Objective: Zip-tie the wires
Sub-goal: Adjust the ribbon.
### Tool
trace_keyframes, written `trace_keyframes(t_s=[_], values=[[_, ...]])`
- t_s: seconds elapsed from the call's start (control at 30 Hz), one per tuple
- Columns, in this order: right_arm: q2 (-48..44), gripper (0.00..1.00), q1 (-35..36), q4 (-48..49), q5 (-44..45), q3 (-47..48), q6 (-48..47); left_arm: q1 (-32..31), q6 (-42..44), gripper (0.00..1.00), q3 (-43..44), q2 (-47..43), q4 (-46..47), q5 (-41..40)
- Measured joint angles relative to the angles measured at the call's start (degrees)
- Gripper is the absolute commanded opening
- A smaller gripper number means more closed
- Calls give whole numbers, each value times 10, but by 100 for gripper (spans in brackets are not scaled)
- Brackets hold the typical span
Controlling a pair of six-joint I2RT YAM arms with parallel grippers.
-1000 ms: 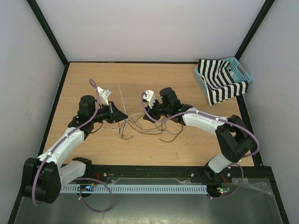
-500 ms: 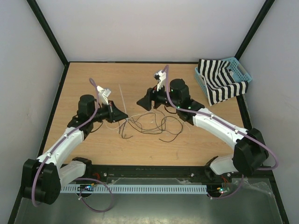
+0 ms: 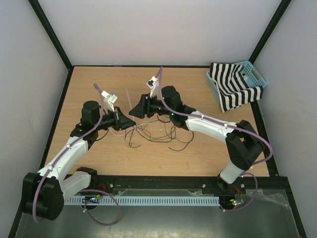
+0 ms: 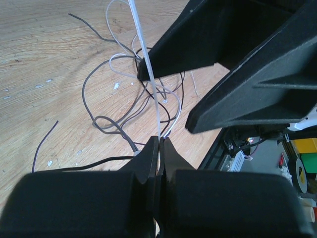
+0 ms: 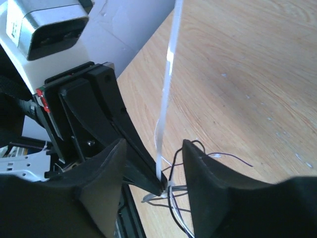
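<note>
Left wrist view: the left gripper (image 4: 159, 141) is clamped on the white zip tie (image 4: 148, 64), at the wires, which are gathered at its fingertips well above the table (image 4: 44, 44). The right gripper (image 5: 156, 148) straddles the tie with its jaws apart. Cinching apparently remains.

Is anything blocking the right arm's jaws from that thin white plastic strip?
Nothing visible does. The thin white plastic zip-tie strip appears to run between the right gripper's open jaws, its lower end pinched in the shut left gripper.
</note>
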Motion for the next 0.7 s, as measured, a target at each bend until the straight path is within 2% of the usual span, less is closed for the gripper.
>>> trace_keyframes(t_s=[0.27,0.4,0.7], values=[[32,21,7,37,-29,17,33,-2,0,0,0,0,0,0],[34,0,7,41,-36,17,39,-2,0,0,0,0,0,0],[39,0,3,2,-36,52,14,-6,0,0,0,0,16,-3]])
